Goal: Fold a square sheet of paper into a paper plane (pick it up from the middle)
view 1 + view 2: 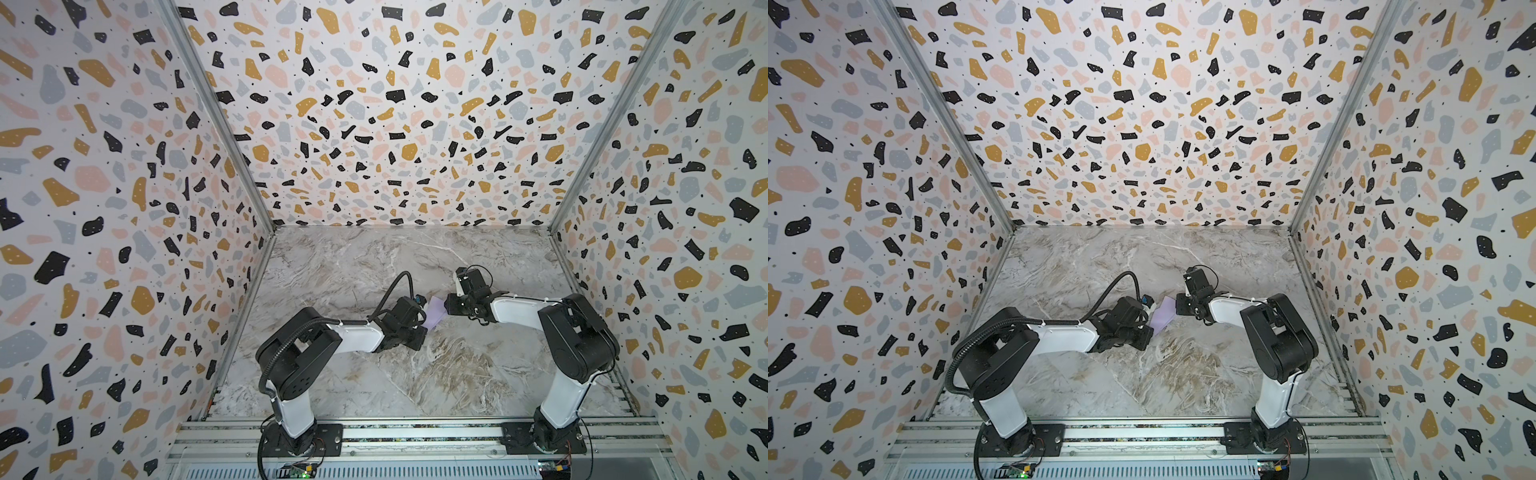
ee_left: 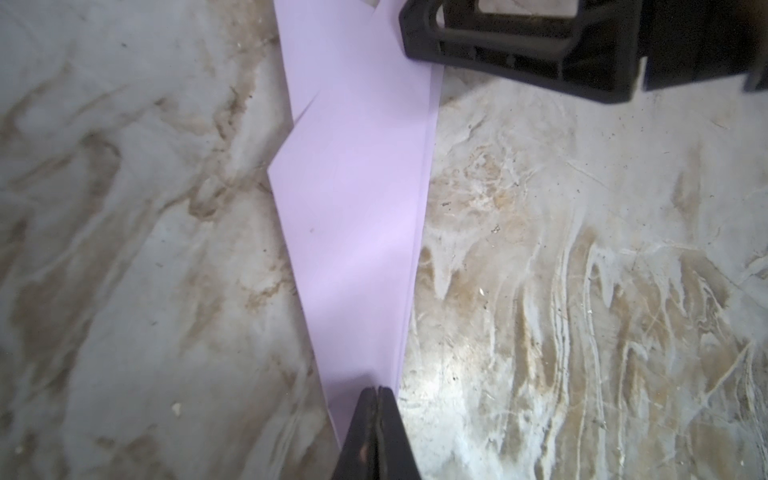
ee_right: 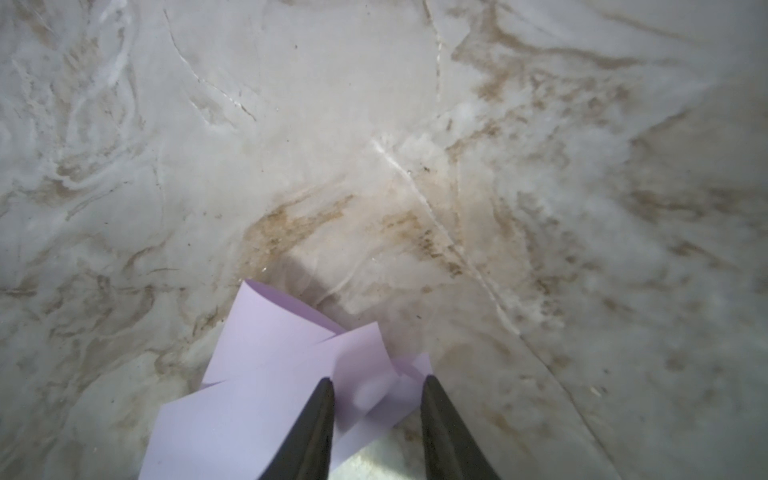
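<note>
As left fingers [image 2: 361,436] pinch paper plane [image 2: 353,228], tabletop [image 2: 582,249] surrounds.

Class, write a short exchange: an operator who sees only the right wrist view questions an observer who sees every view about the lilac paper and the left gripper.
Operator: My right gripper stands open over curled lilac flaps. What shape is the rest?
Observer: The left wrist view shows the folded paper tapering to a narrow point, flat on the marble table.
Operator: Where is the left gripper?
Observer: The left gripper is shut, tips at that narrow end; pinching or pressing, I cannot tell.
Operator: Where does it sit?
Observer: In both top views the folded paper lies between the two wrists, mid-table.
</note>
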`<control>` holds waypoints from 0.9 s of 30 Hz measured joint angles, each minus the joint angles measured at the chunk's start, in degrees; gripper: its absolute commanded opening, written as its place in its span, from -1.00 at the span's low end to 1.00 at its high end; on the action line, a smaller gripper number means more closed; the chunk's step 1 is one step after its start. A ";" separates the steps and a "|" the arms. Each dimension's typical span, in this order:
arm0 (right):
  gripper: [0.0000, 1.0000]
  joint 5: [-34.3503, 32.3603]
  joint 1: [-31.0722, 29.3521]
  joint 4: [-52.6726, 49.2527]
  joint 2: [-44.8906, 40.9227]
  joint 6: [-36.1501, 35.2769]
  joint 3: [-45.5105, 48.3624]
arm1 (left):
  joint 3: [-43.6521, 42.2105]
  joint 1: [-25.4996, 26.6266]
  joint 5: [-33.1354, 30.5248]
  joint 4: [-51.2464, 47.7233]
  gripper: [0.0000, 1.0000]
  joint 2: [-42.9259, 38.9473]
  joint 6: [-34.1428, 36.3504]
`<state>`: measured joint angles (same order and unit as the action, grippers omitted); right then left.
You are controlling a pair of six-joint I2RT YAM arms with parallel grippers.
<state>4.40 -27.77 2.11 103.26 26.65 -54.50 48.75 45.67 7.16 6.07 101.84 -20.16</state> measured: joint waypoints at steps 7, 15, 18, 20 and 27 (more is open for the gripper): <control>-0.40 -0.17 0.00 -1.27 0.24 -0.70 -0.50 | 0.94 0.00 0.00 -1.64 -0.96 -0.02 0.02; -0.43 -0.35 -0.11 -1.79 0.83 -1.51 -1.22 | 5.33 0.00 0.02 -6.10 -0.88 0.15 0.48; -0.43 -0.63 -0.22 -2.01 1.03 -1.79 -1.53 | 7.06 -0.02 -0.13 -6.25 -0.86 0.44 0.98; -0.43 -0.87 -0.33 -2.21 1.09 -2.12 -1.70 | 7.93 -0.02 -0.26 -6.32 -0.85 0.96 1.20; -0.49 -1.22 -0.39 -2.58 1.16 -2.60 -1.88 | 9.38 -0.02 -1.05 -6.91 -0.85 4.28 1.55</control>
<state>3.18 -28.16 -0.47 104.42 24.05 -56.38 58.13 45.65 6.11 -0.84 106.13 -18.61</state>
